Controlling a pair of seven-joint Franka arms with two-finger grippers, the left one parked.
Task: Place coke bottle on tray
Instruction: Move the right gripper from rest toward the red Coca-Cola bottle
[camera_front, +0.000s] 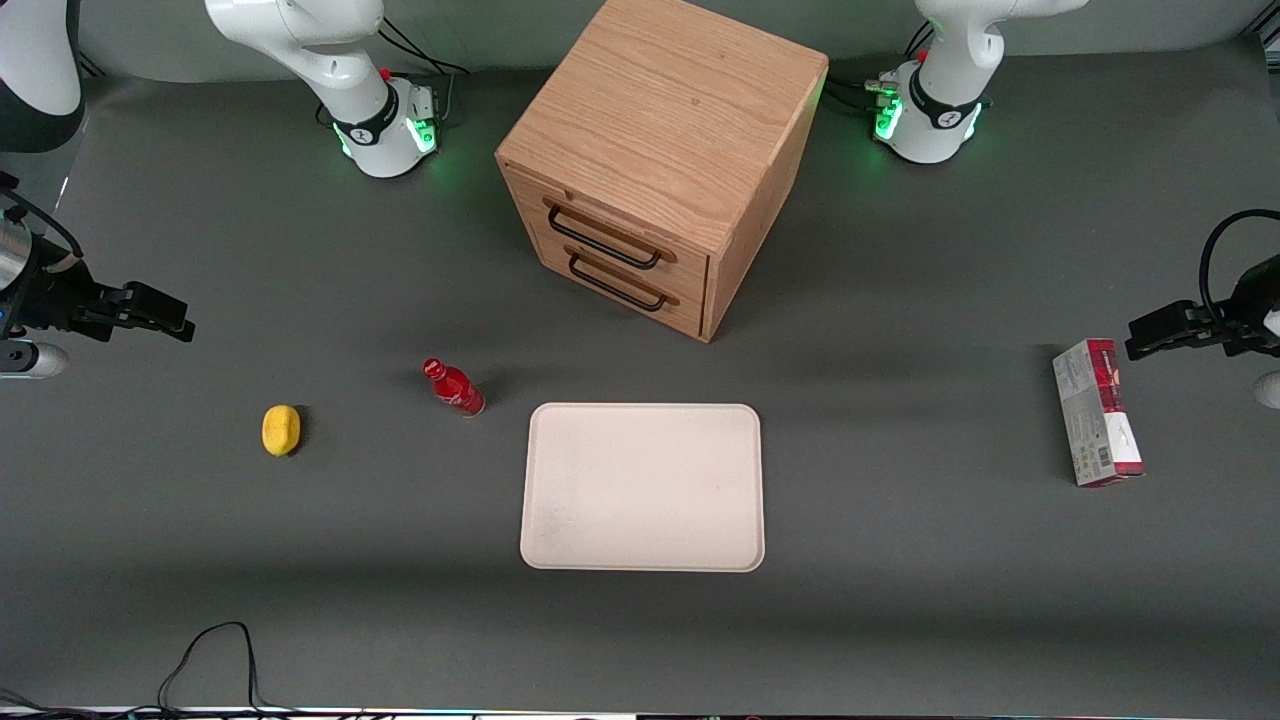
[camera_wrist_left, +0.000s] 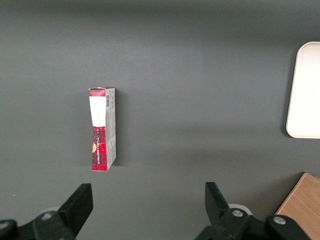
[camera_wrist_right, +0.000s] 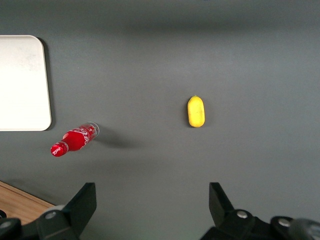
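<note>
The coke bottle (camera_front: 455, 387) is small, slim and red with a red cap. It stands on the grey table beside the tray's corner, farther from the front camera than the tray's middle; it also shows in the right wrist view (camera_wrist_right: 74, 139). The tray (camera_front: 643, 486) is large, flat and cream-beige, and nothing lies on it; its corner shows in the right wrist view (camera_wrist_right: 22, 85). My right gripper (camera_front: 165, 317) hangs high at the working arm's end of the table, well apart from the bottle. It is open and holds nothing (camera_wrist_right: 152, 197).
A yellow lemon (camera_front: 281, 430) lies between the gripper and the bottle. A wooden two-drawer cabinet (camera_front: 660, 160) stands farther from the camera than the tray. A red-and-white carton (camera_front: 1096, 412) lies toward the parked arm's end.
</note>
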